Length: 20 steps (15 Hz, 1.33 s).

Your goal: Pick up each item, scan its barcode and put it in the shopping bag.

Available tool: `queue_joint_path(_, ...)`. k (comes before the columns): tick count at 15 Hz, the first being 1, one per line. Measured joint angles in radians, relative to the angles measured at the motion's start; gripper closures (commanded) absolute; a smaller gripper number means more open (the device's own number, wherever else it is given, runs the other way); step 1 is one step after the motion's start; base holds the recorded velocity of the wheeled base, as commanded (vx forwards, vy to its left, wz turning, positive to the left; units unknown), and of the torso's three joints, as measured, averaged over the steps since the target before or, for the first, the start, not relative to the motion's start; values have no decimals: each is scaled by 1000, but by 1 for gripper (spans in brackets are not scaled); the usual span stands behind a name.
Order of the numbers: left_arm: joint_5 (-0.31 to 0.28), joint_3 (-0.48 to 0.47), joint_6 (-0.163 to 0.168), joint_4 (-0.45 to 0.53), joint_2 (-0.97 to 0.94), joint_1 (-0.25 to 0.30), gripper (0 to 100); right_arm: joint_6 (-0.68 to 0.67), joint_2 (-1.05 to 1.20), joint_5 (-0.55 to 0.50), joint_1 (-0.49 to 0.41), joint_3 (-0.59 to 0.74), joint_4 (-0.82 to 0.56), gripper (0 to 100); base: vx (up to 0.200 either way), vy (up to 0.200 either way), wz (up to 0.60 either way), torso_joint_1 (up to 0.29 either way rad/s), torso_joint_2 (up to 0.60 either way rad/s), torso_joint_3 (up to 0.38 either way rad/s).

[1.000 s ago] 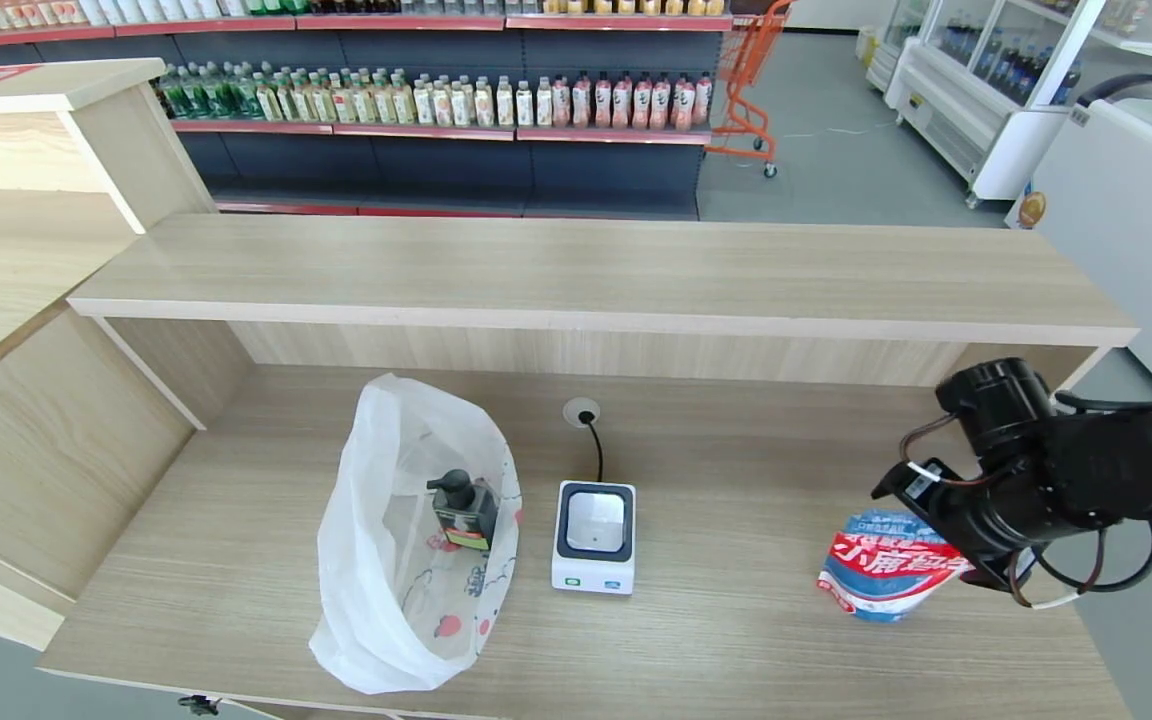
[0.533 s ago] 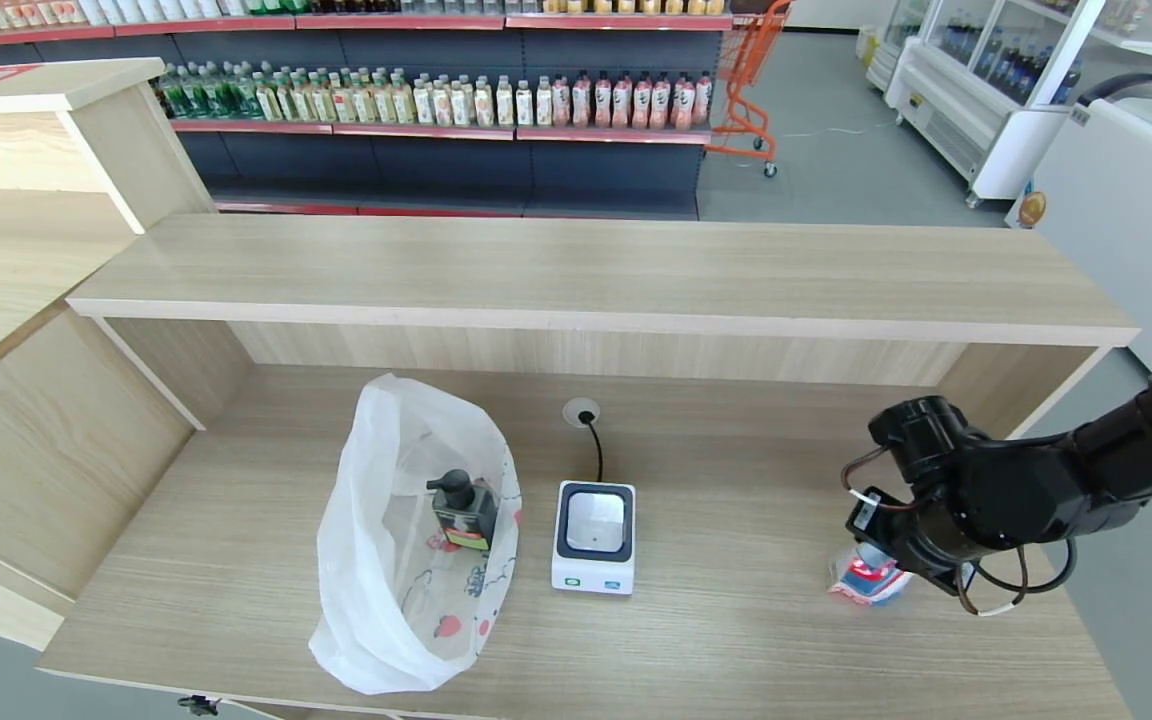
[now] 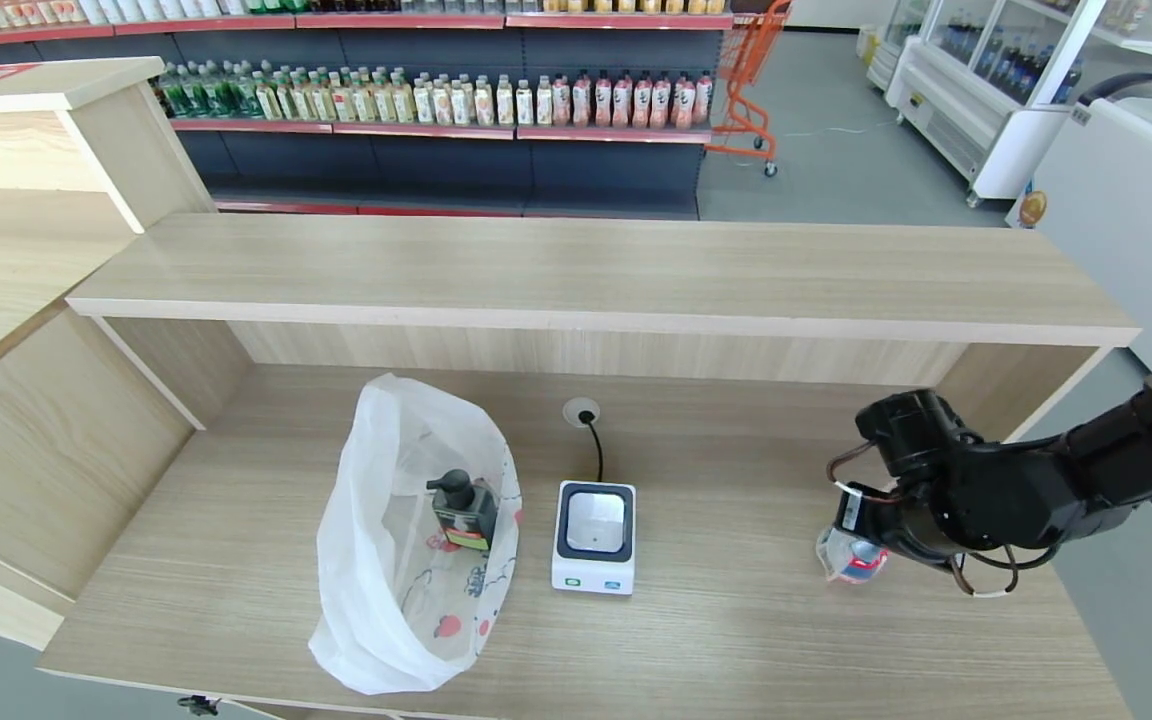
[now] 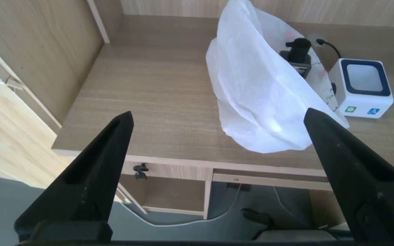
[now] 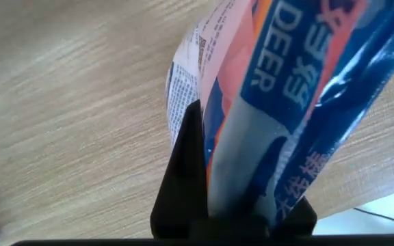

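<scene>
Head view, pouch: a blue, red and white pouch (image 3: 846, 560) is held by the right gripper (image 3: 861, 548) at the right side of the desk (image 3: 736, 650), low over the wood. Whether its lower edge touches the surface cannot be told.
Head view, scanner: the scanner (image 3: 594, 535) is set mid-desk with its window facing up, between pouch and bag, so a barcode is judged to have to be turned face-down over it.
Head view, shopping bag: the shopping bag (image 3: 406, 560) is stood with its mouth open beside the scanner. A pump bottle (image 3: 463, 512) is already lodged inside, so that item is judged done and the pouch is the one in hand.
Left wrist view, left gripper: the left gripper (image 4: 217, 116) is held off the desk's near edge with fingers spread wide and nothing between them. The bag (image 4: 252, 96) and scanner (image 4: 364, 82) are seen beyond it.
Right wrist view, grip: the pouch (image 5: 286, 102) is pinched by its narrow edge, the jaws closed tight on it with one dark finger (image 5: 183, 171) pressed against its side. Held so, its broad printed faces are left uncovered for scanning.
Right wrist view, risk: the pouch looks soft, so sagging or twisting in the grip is thought possible.
</scene>
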<state>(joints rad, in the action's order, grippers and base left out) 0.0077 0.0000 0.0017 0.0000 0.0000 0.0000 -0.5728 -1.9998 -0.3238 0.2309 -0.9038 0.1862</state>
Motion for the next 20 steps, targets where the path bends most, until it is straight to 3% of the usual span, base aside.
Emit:
queue_joint_path(2, 0, 0, 0, 0, 0, 0, 0, 30, 93, 88, 0, 14, 19, 100, 0, 0, 0, 0, 0, 0)
queue_joint_path(3, 0, 0, 0, 0, 0, 0, 0, 55, 155, 184, -8, 29, 23, 100, 0, 0, 0, 0, 0, 0)
queue_joint_path(5, 0, 0, 0, 0, 0, 0, 0, 169, 299, 520, -44, 86, 29, 100, 0, 0, 0, 0, 0, 0)
queue_joint_path(8, 0, 0, 0, 0, 0, 0, 0, 513, 468, 1050, -129, 186, 24, 100, 0, 0, 0, 0, 0, 0)
queue_joint_path(10, 0, 0, 0, 0, 0, 0, 0, 684, 530, 1290, -159, 223, 6, 100, 0, 0, 0, 0, 0, 0)
queue_joint_path(12, 0, 0, 0, 0, 0, -1, 0, 734, 565, 1345, -139, 238, -21, 100, 0, 0, 0, 0, 0, 0)
queue_joint_path(16, 0, 0, 0, 0, 0, 0, 0, 727, 603, 1354, -64, 239, -79, 100, 0, 0, 0, 0, 0, 0)
queue_joint_path(20, 0, 0, 0, 0, 0, 0, 0, 582, 627, 1354, -3, 232, -111, 100, 0, 0, 0, 0, 0, 0)
